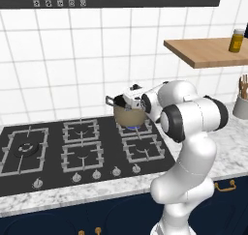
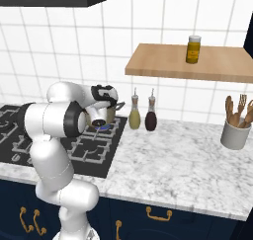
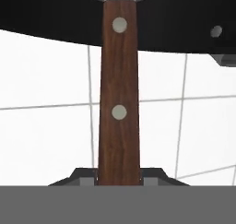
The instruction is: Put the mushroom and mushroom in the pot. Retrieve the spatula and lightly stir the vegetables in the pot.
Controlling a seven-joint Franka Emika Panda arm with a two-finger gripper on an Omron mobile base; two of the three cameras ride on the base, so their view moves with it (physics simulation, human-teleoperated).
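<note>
1. The spatula (image 3: pixel 119 103) has a reddish-brown wood-grain handle with two pale grey rivets.
2. The pot (image 1: pixel 129 115) is tan-beige with grey handles.
3. Beneath the pot, the hob (image 1: pixel 58 152) is black with grey grates.
4. Right of the pot, the counter (image 2: pixel 183 160) is white-grey marble.
5. Behind it, the wall tiles (image 1: pixel 63 69) are white.

Tiled wall (image 1: pixel 72 74) just behind pot (image 1: pixel 128 117)
</note>
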